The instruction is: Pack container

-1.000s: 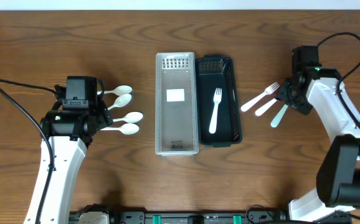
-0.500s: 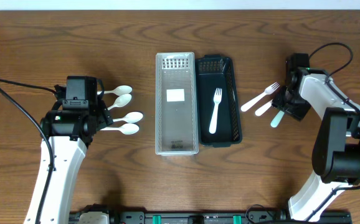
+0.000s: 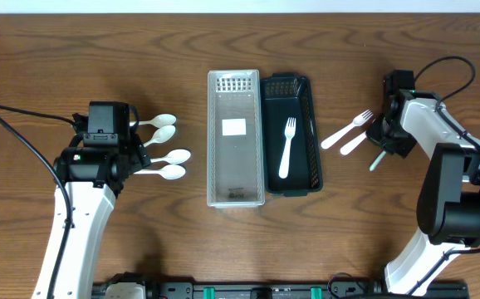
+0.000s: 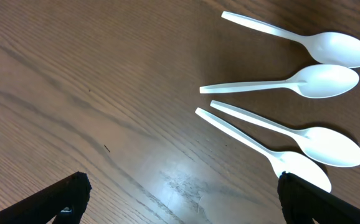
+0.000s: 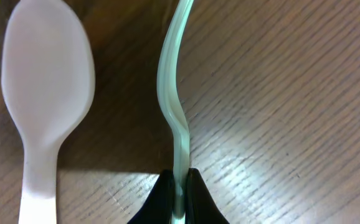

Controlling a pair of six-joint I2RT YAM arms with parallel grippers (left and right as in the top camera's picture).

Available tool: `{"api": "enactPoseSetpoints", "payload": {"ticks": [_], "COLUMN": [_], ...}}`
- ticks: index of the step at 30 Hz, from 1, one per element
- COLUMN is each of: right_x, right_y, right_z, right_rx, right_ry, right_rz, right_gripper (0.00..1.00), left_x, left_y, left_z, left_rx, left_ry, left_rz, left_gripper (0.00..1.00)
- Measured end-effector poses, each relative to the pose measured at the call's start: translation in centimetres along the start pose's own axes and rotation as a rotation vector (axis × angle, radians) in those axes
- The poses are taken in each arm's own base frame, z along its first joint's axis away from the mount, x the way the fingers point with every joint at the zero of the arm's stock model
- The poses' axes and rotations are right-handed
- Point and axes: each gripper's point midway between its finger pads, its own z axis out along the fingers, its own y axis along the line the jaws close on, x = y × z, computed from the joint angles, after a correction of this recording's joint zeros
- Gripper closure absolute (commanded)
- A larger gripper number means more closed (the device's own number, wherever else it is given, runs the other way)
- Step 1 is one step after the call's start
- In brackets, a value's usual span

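Note:
My right gripper (image 5: 180, 186) is shut on the handle of a pale green plastic utensil (image 5: 174, 81), which stands on edge just above the wood. In the overhead view it shows as a thin sliver (image 3: 376, 159) below the right gripper (image 3: 387, 139). A white spoon (image 5: 46, 74) lies just left of it, with a white fork (image 3: 348, 130) beyond. The clear tray (image 3: 236, 195) sits empty beside a black basket (image 3: 313, 158) holding a white fork (image 3: 286, 148). My left gripper (image 4: 183, 208) hangs open over bare wood, with several white spoons (image 4: 279, 84) to its upper right.
The two containers stand side by side at the table's middle. Several white spoons (image 3: 167, 156) lie in a cluster to the right of the left gripper (image 3: 137, 143). A black cable (image 3: 24, 141) trails across the left side.
The right arm came down to the pale green utensil and its jaws closed on the handle. The utensil turned from flat onto its edge. The left arm has not moved.

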Motion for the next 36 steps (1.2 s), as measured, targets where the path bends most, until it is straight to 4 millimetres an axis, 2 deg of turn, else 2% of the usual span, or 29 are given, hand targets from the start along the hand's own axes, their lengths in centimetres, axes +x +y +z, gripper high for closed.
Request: {"api": "enactPoseSetpoints", "payload": {"ticks": [2, 4, 6, 9, 12, 13, 15, 18, 21, 22, 23, 24, 26, 27, 28, 32, 34, 36], "right_x": [-0.1, -0.5, -0.9, -0.6, 1.8, 3.0, 5.8, 9.3, 12.1, 12.6, 13.0, 13.1, 13.4, 13.4, 13.2, 11.2, 8.7, 5.5], "right_y": [0.0, 0.4, 1.7, 5.4, 10.0, 11.4, 14.3, 17.0, 19.0, 19.4, 19.6, 19.7, 19.6, 19.4, 19.2, 18.0, 16.6, 14.3], "right_z": [-0.6, -2.4, -5.4, -12.0, -18.4, -20.0, -21.9, -21.4, -17.8, -16.3, -14.8, -13.5, -11.8, -11.4, -11.3, -12.6, -13.6, -14.1], "right_rx": [-0.010, -0.053, -0.135, -0.334, -0.539, -0.592, -0.668, -0.679, -0.608, -0.576, -0.546, -0.517, -0.478, -0.464, -0.456, -0.451, -0.453, -0.440], "right_ry": [-0.008, -0.043, -0.103, -0.228, -0.330, -0.349, -0.368, -0.346, -0.289, -0.268, -0.249, -0.233, -0.214, -0.209, -0.210, -0.239, -0.259, -0.270], "right_rz": [-0.006, -0.016, -0.033, -0.109, -0.235, -0.279, -0.377, -0.482, -0.564, -0.579, -0.590, -0.598, -0.618, -0.629, -0.635, -0.611, -0.539, -0.422], "right_gripper": [0.99, 0.99, 0.99, 0.99, 0.99, 0.99, 0.99, 0.99, 0.98, 0.90, 0.75, 0.55, 0.31, 0.20, 0.15, 0.19, 0.24, 0.27], "left_x": [0.0, 0.0, 0.0, 0.0, 0.0, 0.0, 0.0, 0.0, 0.0, 0.0, 0.0, 0.0, 0.0, 0.0, 0.0, 0.0, 0.0, 0.0], "left_y": [0.0, 0.0, 0.0, 0.0, 0.0, 0.0, 0.0, 0.0, 0.0, 0.0, 0.0, 0.0, 0.0, 0.0, 0.0, 0.0, 0.0, 0.0], "left_z": [0.0, 0.0, 0.0, 0.0, 0.0, 0.0, 0.0, 0.0, 0.0, 0.0, 0.0, 0.0, 0.0, 0.0, 0.0, 0.0, 0.0, 0.0], "left_rx": [0.000, 0.000, 0.000, 0.000, 0.000, 0.000, 0.000, 0.000, 0.000, 0.000, 0.000, 0.000, 0.000, 0.000, 0.000, 0.000, 0.000, 0.000], "left_ry": [0.000, 0.000, 0.000, 0.000, 0.000, 0.000, 0.000, 0.000, 0.000, 0.000, 0.000, 0.000, 0.000, 0.000, 0.000, 0.000, 0.000, 0.000], "left_rz": [0.000, 0.000, 0.000, 0.000, 0.000, 0.000, 0.000, 0.000, 0.000, 0.000, 0.000, 0.000, 0.000, 0.000, 0.000, 0.000, 0.000, 0.000], "left_gripper": [0.02, 0.02, 0.02, 0.02, 0.02, 0.02, 0.02, 0.02, 0.02, 0.02, 0.02, 0.02, 0.02, 0.02, 0.02, 0.02, 0.02, 0.02]}}
